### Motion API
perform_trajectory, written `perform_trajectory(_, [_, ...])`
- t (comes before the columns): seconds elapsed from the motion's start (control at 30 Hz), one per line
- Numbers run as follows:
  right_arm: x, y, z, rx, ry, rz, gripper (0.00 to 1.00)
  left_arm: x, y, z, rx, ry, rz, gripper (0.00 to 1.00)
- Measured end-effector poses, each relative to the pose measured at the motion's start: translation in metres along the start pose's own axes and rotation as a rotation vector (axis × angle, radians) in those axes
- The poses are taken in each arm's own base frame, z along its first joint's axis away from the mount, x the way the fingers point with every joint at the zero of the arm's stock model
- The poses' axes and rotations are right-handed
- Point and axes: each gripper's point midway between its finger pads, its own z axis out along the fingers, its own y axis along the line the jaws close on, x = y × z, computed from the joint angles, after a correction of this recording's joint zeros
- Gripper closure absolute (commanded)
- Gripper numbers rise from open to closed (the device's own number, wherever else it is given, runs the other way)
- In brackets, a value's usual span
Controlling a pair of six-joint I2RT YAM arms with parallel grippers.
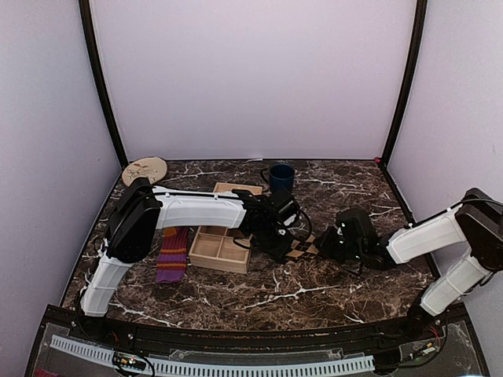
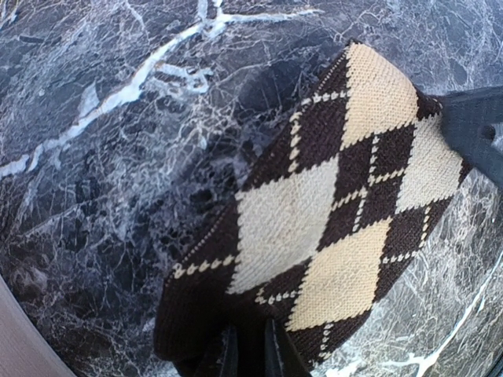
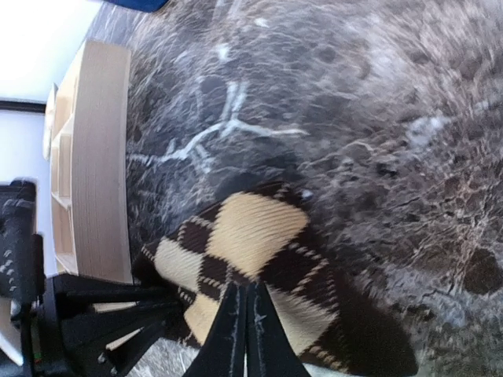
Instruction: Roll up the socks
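We see the dark brown fabric sock with tan argyle diamonds (image 2: pixel 314 220) near the middle of the dark marble worktop (image 1: pixel 314 302), pinched at one edge by the right tool, with the left tool (image 2: pixel 250 355) partly open at the opposite edge; the purple fabric sock with orange and red stripes (image 1: pixel 172 254) lies flat left of the wooden tray (image 1: pixel 222 251).

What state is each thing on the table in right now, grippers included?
Argyle sock: not rolled, pinched at one end.
Striped sock: lying flat beside the tray.
Left gripper: partly open at the argyle sock.
Right gripper: shut on the argyle sock.
Mug: upright.
Wooden tray: visible compartments empty.
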Motion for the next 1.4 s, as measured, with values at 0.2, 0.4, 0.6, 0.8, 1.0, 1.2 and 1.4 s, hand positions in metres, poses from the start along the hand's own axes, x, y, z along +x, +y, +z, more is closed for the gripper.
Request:
perform_trajectory(0.2, [0.015, -0.014, 0.022, -0.074, 0.05, 0.128, 0.98, 0.0, 0.0, 0.0, 0.001, -0.002, 0.007, 0.85])
perform_trajectory(0.4, [0.018, -0.001, 0.032, -0.192, 0.059, 0.21, 0.98, 0.0, 0.0, -0.001, 0.003, -0.004, 0.011, 0.85])
perform_trajectory(0.6, [0.017, -0.011, 0.027, -0.197, 0.038, 0.237, 0.97, 0.002, 0.001, 0.0, 0.002, -0.002, 0.014, 0.86])
perform_trajectory(0.8, [0.002, -0.023, 0.019, -0.15, -0.018, 0.232, 0.98, 0.005, 0.002, -0.001, 0.003, -0.003, 0.014, 0.86])
perform_trajectory(1.0, [-0.008, -0.032, 0.018, -0.067, -0.047, 0.178, 0.97, 0.006, 0.002, -0.001, 0.003, -0.002, 0.014, 0.86])
perform_trajectory(1.2, [-0.012, -0.04, 0.018, -0.003, -0.054, 0.123, 0.83, 0.006, 0.002, -0.001, 0.004, -0.003, 0.015, 0.86])
perform_trajectory(1.4, [-0.022, -0.034, 0.0, -0.024, -0.095, 0.082, 0.67, 0.005, 0.004, -0.001, 0.006, -0.002, 0.013, 0.86])
